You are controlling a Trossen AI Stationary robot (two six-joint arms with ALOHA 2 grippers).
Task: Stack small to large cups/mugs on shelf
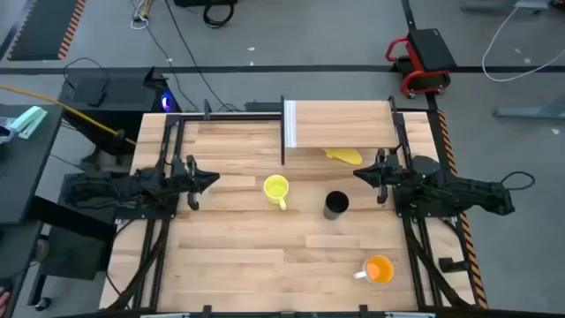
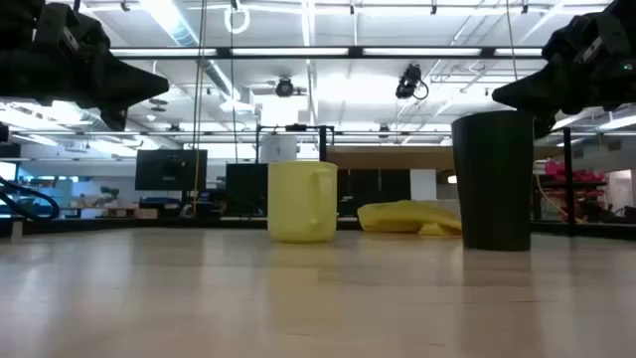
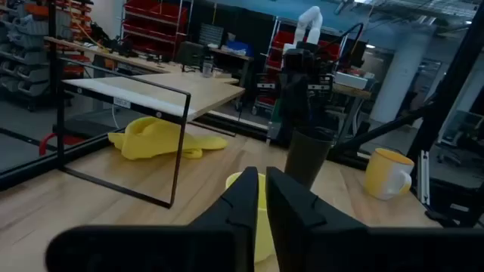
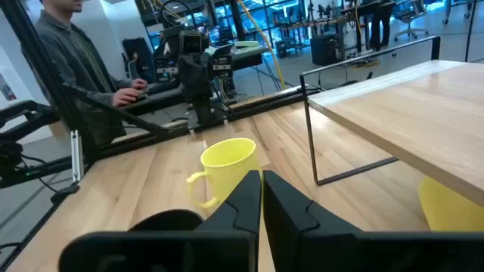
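Note:
The small yellow mug [image 1: 275, 188] stands upright on its base mid-table, handle toward the near edge. The black handleless cup [image 1: 335, 204] stands just to its right. The orange mug [image 1: 380, 269] with a white handle stands near the right near corner. The pale shelf [image 1: 340, 124] sits on thin black posts at the far edge. My left gripper [image 1: 212, 179] hovers shut, left of the yellow mug [image 3: 257, 223] and pointing at it. My right gripper [image 1: 357, 174] hovers shut, right of the black cup and above the table. Neither touches anything.
A flat yellow lump [image 1: 344, 155] lies on the table under the shelf's near edge, close to my right gripper. The shelf's black frame post [image 3: 178, 151] stands to the left of it. A person [image 4: 76, 53] sits beyond the table's left side. Bare wood lies along the near left part.

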